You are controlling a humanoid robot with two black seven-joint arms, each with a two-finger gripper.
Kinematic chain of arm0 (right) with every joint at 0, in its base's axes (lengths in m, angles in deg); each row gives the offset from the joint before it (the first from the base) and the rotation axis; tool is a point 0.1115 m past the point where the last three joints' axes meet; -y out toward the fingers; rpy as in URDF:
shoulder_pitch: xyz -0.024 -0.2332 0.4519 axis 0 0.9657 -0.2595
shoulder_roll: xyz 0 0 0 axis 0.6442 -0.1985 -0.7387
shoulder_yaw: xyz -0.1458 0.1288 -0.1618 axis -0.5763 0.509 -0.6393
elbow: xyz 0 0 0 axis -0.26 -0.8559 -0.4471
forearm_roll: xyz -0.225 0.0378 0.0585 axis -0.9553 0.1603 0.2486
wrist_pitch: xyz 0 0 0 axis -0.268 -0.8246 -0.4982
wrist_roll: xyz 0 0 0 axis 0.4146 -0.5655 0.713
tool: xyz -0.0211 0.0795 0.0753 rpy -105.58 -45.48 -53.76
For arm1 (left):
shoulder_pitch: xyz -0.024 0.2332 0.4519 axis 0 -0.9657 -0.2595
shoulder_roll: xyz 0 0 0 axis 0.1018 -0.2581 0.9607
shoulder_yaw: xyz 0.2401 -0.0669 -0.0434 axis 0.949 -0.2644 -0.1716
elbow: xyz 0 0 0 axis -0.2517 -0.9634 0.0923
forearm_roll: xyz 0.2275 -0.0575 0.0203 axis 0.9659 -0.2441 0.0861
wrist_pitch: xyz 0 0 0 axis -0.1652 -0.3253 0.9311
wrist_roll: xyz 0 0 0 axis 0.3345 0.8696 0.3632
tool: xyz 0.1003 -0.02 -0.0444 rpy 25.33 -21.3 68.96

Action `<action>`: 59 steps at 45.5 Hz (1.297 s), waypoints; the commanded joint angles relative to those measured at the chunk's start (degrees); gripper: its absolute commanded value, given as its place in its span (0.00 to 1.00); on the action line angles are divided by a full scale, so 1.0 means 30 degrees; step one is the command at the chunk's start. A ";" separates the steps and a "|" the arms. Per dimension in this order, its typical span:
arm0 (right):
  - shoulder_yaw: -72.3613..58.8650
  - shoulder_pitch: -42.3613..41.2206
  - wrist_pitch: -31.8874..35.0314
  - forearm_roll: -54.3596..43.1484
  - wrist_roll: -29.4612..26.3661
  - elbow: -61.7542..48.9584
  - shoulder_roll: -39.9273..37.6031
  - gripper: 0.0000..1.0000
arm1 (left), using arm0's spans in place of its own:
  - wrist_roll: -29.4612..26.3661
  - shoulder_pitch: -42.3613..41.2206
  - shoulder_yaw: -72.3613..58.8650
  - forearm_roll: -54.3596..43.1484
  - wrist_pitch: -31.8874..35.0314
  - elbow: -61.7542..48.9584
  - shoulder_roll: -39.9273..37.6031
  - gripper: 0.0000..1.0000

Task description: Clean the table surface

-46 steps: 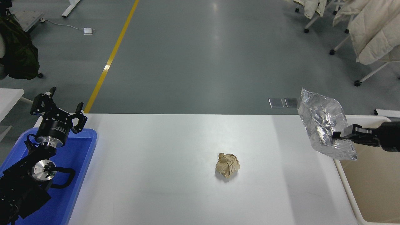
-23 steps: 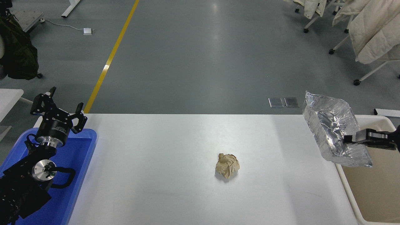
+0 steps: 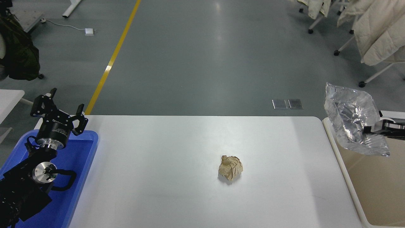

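The table surface (image 3: 164, 177) is a wide glossy white top. A crumpled ball of brown paper (image 3: 230, 167) lies on it, right of centre. At the right edge my right gripper (image 3: 369, 129) is shut on a crinkled silver foil bag (image 3: 352, 118), held in the air over the cream-white bin (image 3: 340, 164) beside the table. Most of that arm is out of frame. My left gripper (image 3: 59, 109) is parked open above the far end of the blue tray (image 3: 80, 177) at the lower left.
Grey floor with a yellow line lies beyond the table's far edge. Chairs draped with pale jackets (image 3: 376, 28) stand at the top right. A dark bag (image 3: 19, 53) sits at the far left.
My right gripper has carried the foil bag to the right, off the table's corner and over the bin. The paper ball and the left arm have not moved.
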 commanded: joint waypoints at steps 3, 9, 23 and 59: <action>-0.0202 0.3937 -0.0153 0.3763 -0.0031 -1.0872 0.5692 0.00 | -0.0001 0.0002 0.0000 -0.0001 0.0004 -0.0021 -0.0001 1.00; -0.0231 0.5579 -0.1059 0.5521 -0.0294 -1.3659 0.7745 0.00 | -0.0001 0.0002 0.0000 -0.0001 0.0004 0.0008 -0.0001 1.00; 0.0031 0.8422 -0.5688 0.9068 -0.4745 -1.3984 0.9504 0.00 | -0.0001 0.0002 0.0000 -0.0001 0.0033 0.0008 -0.0001 1.00; 0.0589 0.8834 -0.7799 1.3786 -0.8761 -1.3750 1.0971 1.00 | -0.0001 0.0002 0.0000 -0.0001 0.0033 0.0008 -0.0001 1.00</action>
